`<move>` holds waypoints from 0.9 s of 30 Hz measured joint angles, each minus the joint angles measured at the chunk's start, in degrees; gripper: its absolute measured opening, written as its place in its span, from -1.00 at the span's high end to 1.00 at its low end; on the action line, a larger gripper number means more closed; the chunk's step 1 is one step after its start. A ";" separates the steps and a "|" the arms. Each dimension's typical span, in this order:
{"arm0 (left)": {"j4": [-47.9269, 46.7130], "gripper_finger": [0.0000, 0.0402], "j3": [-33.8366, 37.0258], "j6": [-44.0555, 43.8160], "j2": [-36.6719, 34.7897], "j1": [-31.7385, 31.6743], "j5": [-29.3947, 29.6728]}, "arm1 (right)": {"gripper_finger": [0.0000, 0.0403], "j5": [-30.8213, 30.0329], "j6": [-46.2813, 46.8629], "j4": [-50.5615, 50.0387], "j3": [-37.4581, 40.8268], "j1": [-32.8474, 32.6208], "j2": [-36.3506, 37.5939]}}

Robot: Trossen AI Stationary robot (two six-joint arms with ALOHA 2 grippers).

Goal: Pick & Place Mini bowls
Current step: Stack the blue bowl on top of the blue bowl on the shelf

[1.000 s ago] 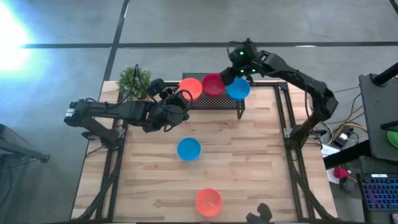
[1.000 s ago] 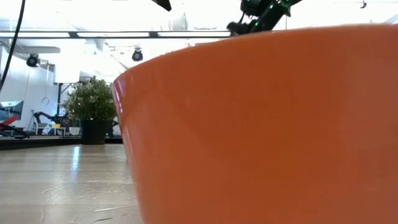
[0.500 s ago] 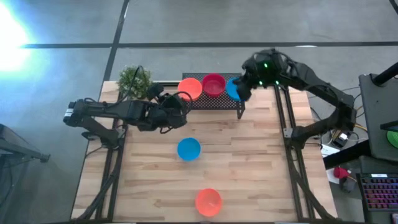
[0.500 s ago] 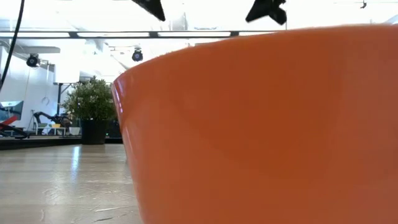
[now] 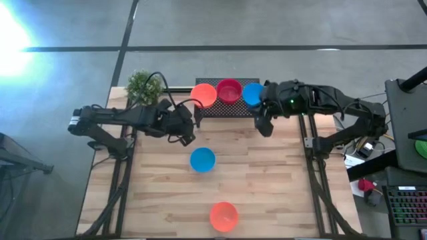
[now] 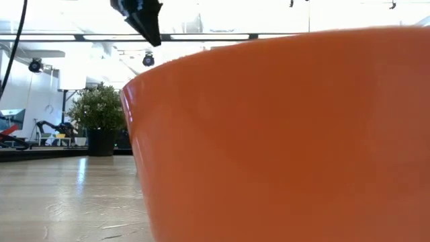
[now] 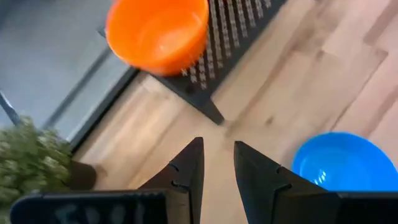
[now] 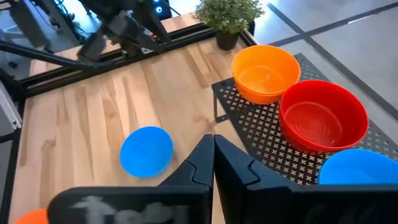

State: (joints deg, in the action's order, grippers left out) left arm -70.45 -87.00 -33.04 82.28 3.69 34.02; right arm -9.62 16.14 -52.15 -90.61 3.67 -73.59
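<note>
Bowls lie near to far: orange bowl (image 5: 223, 217) and blue bowl (image 5: 202, 160) on the surface, three more on the black rack (image 5: 227, 107). Right gripper (image 5: 265, 126) has its fingers closed, empty; left gripper (image 5: 187, 137), fingers slightly parted, empty, probably descends onto blue next.

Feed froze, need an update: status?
Both end effectors empty: left open, right shut. Three bowls on rack; blue bowl, orange bowl on table. Nothing blocking.

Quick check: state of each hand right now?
Left hand: open, empty, over bare table.
Right hand: closed, holding nothing, beside the rack.
</note>
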 joint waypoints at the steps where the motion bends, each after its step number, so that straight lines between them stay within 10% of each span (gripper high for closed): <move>1: 0.00 0.55 0.73 -0.33 -0.04 -0.16 -1.02 | 0.96 -0.40 0.01 0.02 0.00 -0.47 -0.15; 18: 20.95 0.87 29.84 20.56 -0.04 -0.38 -31.91 | 0.96 -1.05 0.42 0.02 0.04 -1.56 -0.41; 27: 35.93 1.00 38.12 25.10 -0.04 -0.46 -36.46 | 0.96 -1.03 0.42 0.03 0.04 -1.56 -0.41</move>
State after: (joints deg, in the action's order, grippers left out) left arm -34.52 -48.88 -7.95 82.24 3.22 -2.44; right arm -10.66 16.56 -52.12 -90.56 2.11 -74.00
